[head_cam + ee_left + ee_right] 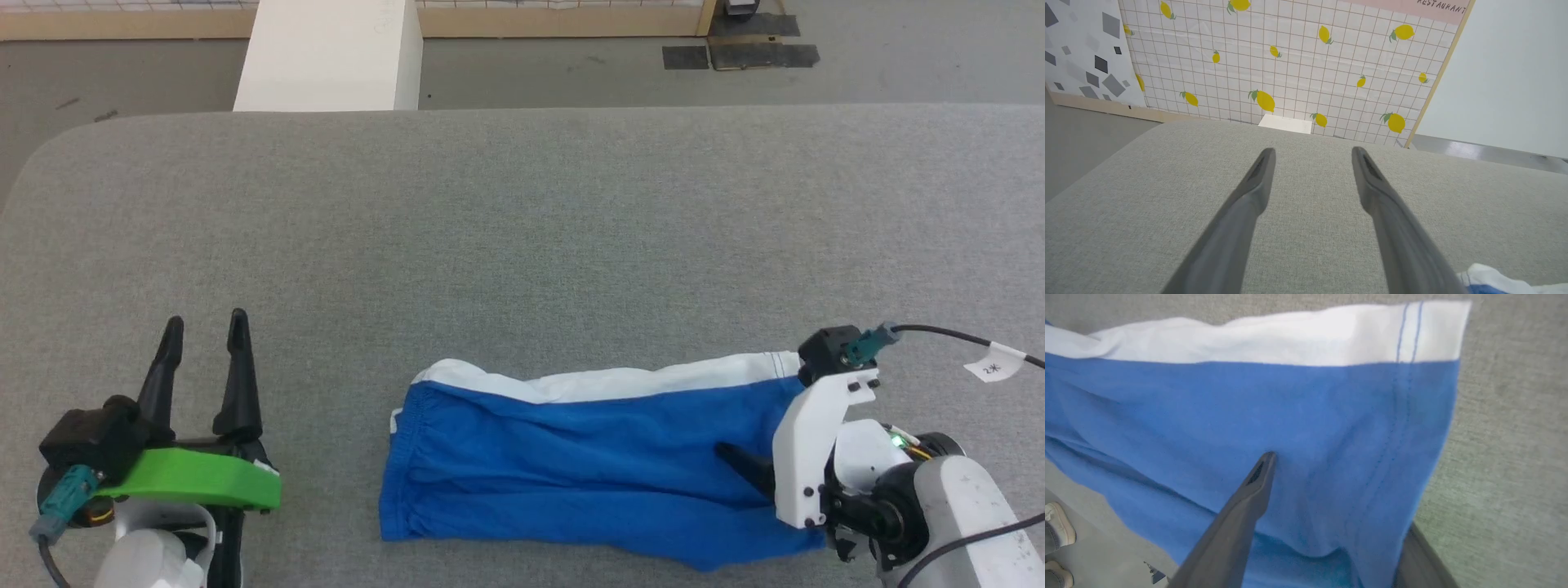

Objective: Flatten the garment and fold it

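The garment (571,457), bright blue shorts with a broad white side stripe, lies stretched left to right near the front of the grey padded table (522,229), its gathered waistband at the left. My right gripper (735,461) is at the leg hem, open. In the right wrist view one finger (1249,498) lies on top of the blue fabric (1306,416), while the cloth drapes over most of the other finger (1414,559). My left gripper (206,320) stands open over bare table, left of the waistband and apart from it. A white corner of the shorts (1490,281) shows beside it.
A white block (326,53) stands just beyond the table's far edge, with dark mats (759,53) on the floor further right. A lemon-patterned tiled wall (1290,61) rises behind the table. A person's shoes (1057,526) are on the floor below the front edge.
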`<state>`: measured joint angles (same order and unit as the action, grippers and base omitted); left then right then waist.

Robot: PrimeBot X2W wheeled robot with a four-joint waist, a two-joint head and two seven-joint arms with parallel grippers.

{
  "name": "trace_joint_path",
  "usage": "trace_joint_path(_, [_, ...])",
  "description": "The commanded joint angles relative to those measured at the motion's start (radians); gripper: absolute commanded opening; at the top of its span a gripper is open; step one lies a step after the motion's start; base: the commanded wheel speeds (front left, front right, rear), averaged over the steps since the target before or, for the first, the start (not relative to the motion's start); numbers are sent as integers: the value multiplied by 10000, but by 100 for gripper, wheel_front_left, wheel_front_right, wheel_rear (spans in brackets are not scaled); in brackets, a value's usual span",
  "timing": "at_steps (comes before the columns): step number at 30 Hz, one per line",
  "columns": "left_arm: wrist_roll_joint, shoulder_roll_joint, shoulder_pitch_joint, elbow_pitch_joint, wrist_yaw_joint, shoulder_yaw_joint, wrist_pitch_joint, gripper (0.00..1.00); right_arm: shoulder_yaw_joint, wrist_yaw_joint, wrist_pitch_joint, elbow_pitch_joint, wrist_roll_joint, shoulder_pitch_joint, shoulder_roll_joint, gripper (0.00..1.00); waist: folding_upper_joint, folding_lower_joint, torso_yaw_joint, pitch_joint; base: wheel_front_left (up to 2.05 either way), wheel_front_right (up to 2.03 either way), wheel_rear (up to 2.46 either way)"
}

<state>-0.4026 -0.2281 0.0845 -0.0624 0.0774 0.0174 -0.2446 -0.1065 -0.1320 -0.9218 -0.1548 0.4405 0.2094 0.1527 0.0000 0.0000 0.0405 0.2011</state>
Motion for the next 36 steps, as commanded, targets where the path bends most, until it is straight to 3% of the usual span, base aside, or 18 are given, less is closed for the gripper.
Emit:
trace_joint_path(1, [92,21,176,-51,39,-15,-86,100,-168,13,-8,-300,61,31,10,100,0,0,25,20,0,0,0])
trace_joint_path(2, [99,55,181,-111,53,-33,-104,100,-222,13,-15,-459,48,94,96,9,0,0,34,12,0,0,0])
trace_joint_path(3, [113,70,181,-121,59,-38,-113,100,-189,13,30,-521,32,115,146,0,0,0,34,3,0,0,0])
trace_joint_path(8, [170,141,102,-112,57,-61,-137,100,192,13,195,-745,-45,124,390,0,0,0,-14,-52,0,0,0])
trace_joint_path(11, [199,182,85,-100,37,-95,-145,100,1012,13,268,-890,-344,111,719,0,0,0,-79,-84,0,0,0])
trace_joint_path(20, [191,166,95,-178,5,-201,-128,100,3039,13,483,-1315,-2241,382,1110,0,0,0,-216,-140,0,0,0])
trace_joint_path(26, [165,165,-12,-210,-69,-249,-68,100,2538,13,-217,-510,-2509,308,1086,0,0,0,-232,-340,0,0,0])
trace_joint_path(36, [108,216,-150,-107,-180,-383,58,100,890,13,-2174,3037,-1111,-323,1043,0,0,0,-82,-554,0,0,0])
